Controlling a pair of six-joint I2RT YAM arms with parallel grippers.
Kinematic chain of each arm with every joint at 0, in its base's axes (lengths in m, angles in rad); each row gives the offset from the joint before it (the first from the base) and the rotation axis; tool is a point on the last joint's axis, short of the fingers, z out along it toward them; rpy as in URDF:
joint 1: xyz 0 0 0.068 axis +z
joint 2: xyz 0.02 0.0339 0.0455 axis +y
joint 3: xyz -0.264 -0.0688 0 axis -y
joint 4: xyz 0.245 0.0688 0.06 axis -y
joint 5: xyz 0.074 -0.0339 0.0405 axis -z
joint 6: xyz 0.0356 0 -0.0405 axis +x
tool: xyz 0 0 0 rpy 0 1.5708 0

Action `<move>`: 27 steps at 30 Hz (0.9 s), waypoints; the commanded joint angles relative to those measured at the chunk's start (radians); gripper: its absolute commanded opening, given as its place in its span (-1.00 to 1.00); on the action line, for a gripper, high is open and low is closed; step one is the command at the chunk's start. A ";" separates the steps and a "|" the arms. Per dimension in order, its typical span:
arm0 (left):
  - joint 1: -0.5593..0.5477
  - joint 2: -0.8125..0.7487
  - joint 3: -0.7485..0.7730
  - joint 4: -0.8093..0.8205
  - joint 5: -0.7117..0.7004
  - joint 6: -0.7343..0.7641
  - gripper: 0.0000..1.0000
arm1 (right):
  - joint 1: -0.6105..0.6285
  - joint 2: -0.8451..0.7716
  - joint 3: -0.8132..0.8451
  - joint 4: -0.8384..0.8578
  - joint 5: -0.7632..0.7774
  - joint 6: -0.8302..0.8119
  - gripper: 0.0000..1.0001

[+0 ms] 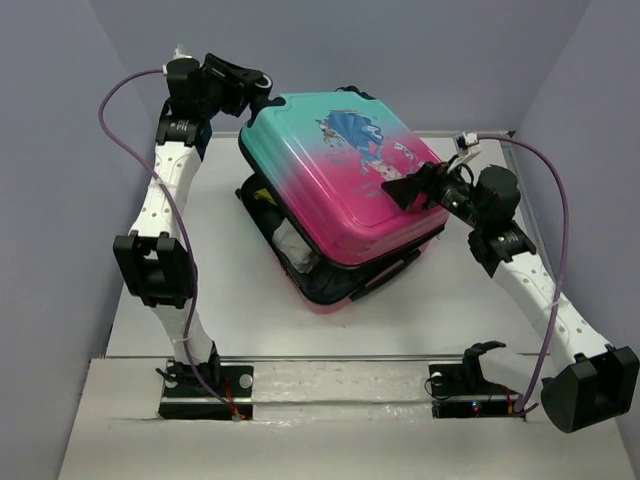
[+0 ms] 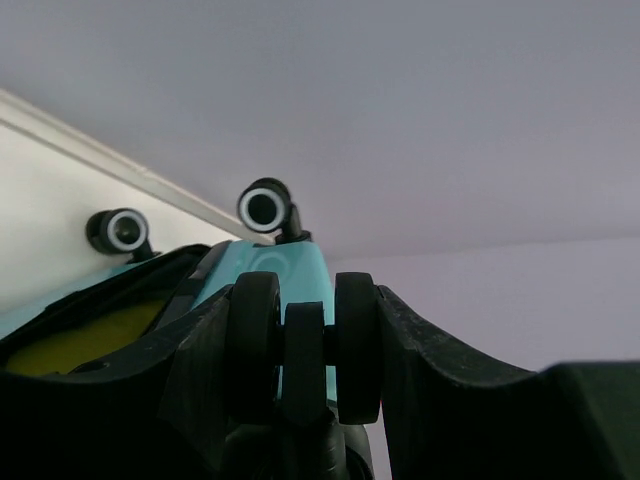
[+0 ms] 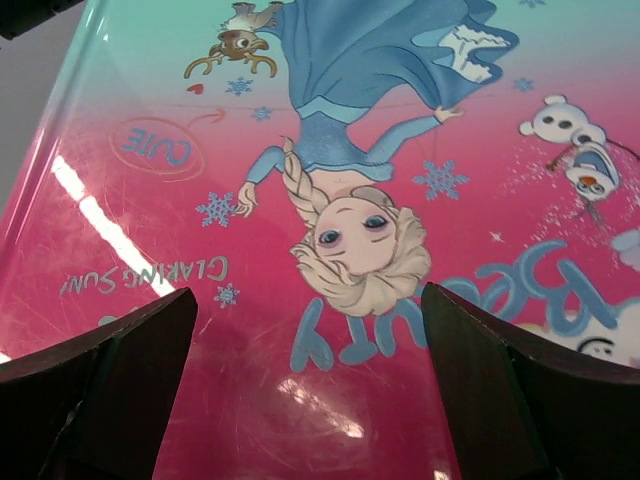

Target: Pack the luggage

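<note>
**Item 1, luggage** (image 1: pixel 335 175): pink-to-teal hard shell with a cartoon princess print. It sits mid-counter (image 1: pixel 240 310), between my two arms. The lid hangs tilted over the lower half, with the gap showing on the left side. From the left wrist view I see something yellow (image 2: pixel 80 345) inside.

**Item 2, left fingers** (image 2: pixel 190 390): at the case's far left corner. They grip the luggage by a black twin wheel (image 2: pixel 305 345), one finger against each side.

**Item 3, right fingers** (image 3: pixel 110 380): spread wide and holding nothing, over the pink right side of the lid. I cannot tell whether they touch it.
</note>
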State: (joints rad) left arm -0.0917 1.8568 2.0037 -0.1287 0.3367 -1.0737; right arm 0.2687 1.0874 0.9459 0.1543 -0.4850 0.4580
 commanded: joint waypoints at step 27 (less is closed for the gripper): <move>0.182 -0.303 -0.752 0.317 0.042 0.113 -0.89 | 0.009 -0.283 -0.023 -0.412 0.105 -0.082 0.95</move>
State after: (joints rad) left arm 0.0830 1.5921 1.2671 0.0292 0.3477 -0.9764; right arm 0.2703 0.8967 0.8833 -0.1761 -0.3985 0.4057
